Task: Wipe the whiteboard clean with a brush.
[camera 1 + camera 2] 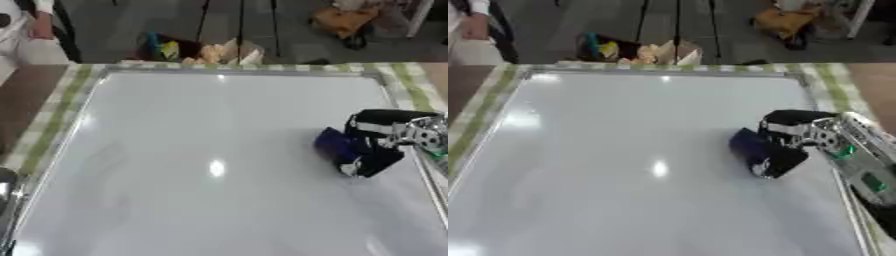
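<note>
Whiteboard flat on table; right hand fingers curled round dark blue brush, pressing board.

Light: overhead, bright and even.
Glare: a white spot was reflected mid-whiteboard.
Blur: both views were softened throughout.
Shadow: faint, beneath the right hand.

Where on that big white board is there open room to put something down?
The whiteboard lies bare from its left edge across the middle. Only the right side is taken, where the right hand holds the blue brush against the board.
</note>
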You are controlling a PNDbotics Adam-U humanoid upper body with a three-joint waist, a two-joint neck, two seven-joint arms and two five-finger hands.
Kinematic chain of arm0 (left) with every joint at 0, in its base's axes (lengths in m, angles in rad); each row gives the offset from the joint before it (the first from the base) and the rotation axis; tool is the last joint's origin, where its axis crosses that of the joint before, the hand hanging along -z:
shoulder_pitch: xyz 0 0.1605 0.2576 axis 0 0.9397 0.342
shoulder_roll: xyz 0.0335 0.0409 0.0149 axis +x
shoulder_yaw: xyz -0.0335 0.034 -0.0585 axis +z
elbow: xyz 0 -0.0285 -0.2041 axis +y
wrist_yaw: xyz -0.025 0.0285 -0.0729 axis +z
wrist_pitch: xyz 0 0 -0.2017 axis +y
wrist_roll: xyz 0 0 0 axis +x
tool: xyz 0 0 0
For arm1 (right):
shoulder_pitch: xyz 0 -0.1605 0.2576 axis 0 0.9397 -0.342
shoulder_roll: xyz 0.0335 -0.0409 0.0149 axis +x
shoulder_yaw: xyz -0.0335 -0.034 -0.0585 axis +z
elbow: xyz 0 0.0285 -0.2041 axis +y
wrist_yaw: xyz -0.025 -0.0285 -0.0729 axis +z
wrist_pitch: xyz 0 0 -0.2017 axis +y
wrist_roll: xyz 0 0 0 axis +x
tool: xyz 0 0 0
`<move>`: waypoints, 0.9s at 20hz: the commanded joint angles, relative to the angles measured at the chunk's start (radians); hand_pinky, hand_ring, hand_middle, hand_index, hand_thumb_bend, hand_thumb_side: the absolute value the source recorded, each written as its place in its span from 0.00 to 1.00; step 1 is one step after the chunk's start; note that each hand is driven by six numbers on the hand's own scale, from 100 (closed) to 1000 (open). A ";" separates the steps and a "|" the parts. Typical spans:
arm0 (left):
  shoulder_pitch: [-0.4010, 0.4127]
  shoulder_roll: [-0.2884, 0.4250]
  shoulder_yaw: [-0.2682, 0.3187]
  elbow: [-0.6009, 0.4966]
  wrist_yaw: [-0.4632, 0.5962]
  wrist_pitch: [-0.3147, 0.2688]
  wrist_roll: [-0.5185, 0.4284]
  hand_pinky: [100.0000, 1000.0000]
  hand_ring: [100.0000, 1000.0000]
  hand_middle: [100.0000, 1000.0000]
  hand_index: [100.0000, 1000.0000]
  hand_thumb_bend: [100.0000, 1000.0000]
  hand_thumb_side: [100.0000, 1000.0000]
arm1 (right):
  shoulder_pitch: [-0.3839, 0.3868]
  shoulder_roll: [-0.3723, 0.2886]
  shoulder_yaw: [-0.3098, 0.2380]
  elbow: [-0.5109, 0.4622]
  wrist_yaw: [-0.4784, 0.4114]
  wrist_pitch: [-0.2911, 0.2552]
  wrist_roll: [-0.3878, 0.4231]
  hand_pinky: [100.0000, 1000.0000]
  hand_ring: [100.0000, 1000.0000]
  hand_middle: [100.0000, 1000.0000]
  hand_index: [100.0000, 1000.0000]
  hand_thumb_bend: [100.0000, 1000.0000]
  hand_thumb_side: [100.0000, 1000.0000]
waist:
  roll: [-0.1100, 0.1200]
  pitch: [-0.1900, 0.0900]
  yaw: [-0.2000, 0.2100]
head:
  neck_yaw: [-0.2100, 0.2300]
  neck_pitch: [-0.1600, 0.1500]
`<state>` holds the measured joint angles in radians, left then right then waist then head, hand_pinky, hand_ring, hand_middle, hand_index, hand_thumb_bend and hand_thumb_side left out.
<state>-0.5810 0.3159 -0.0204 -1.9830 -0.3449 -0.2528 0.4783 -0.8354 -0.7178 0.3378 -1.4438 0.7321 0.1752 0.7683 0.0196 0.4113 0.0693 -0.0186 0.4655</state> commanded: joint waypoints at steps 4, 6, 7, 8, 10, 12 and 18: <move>-0.016 0.013 0.004 -0.017 0.002 0.001 0.001 0.67 0.80 0.73 0.74 0.13 0.97 | -0.005 -0.035 -0.033 0.033 0.034 0.005 -0.030 0.47 0.50 0.19 0.32 0.00 0.27 | 0.002 -0.022 0.001 | 0.004 -0.008; -0.015 0.013 0.004 -0.017 0.002 0.002 0.001 0.67 0.80 0.73 0.74 0.13 0.97 | -0.001 -0.040 -0.036 0.039 0.046 0.003 -0.036 0.48 0.50 0.18 0.31 0.00 0.27 | 0.002 -0.022 0.001 | 0.004 -0.009; -0.016 0.013 0.004 -0.017 0.002 0.002 0.001 0.67 0.80 0.73 0.74 0.13 0.97 | 0.001 -0.042 -0.038 0.044 0.053 0.004 -0.039 0.47 0.50 0.18 0.31 0.00 0.26 | 0.002 -0.022 0.001 | 0.003 -0.010; -0.016 0.013 0.004 -0.017 0.002 0.002 0.001 0.67 0.80 0.73 0.74 0.13 0.97 | 0.002 -0.043 -0.041 0.050 0.059 0.004 -0.041 0.48 0.50 0.17 0.31 0.00 0.26 | 0.002 -0.022 0.000 | 0.003 -0.012; -0.015 0.013 0.004 -0.017 0.002 0.002 0.000 0.67 0.80 0.73 0.74 0.13 0.97 | 0.004 -0.043 -0.047 0.060 0.067 0.005 -0.046 0.47 0.50 0.17 0.31 0.00 0.26 | 0.003 -0.022 -0.001 | 0.004 -0.013; -0.015 0.012 0.005 -0.017 0.001 0.002 0.001 0.67 0.80 0.73 0.74 0.13 0.97 | 0.005 -0.044 -0.052 0.068 0.070 0.005 -0.050 0.47 0.50 0.17 0.31 0.00 0.26 | 0.004 -0.022 -0.002 | 0.004 -0.014; -0.015 0.013 0.005 -0.017 0.001 0.002 0.001 0.67 0.80 0.73 0.74 0.13 0.97 | 0.006 -0.047 -0.056 0.078 0.078 0.011 -0.063 0.47 0.50 0.17 0.31 0.00 0.26 | 0.007 -0.022 -0.003 | 0.006 -0.014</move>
<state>-0.5811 0.3159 -0.0204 -1.9830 -0.3449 -0.2524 0.4786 -0.8274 -0.7280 0.2858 -1.3804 0.7931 0.1833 0.7101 0.0237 0.4113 0.0677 -0.0156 0.4633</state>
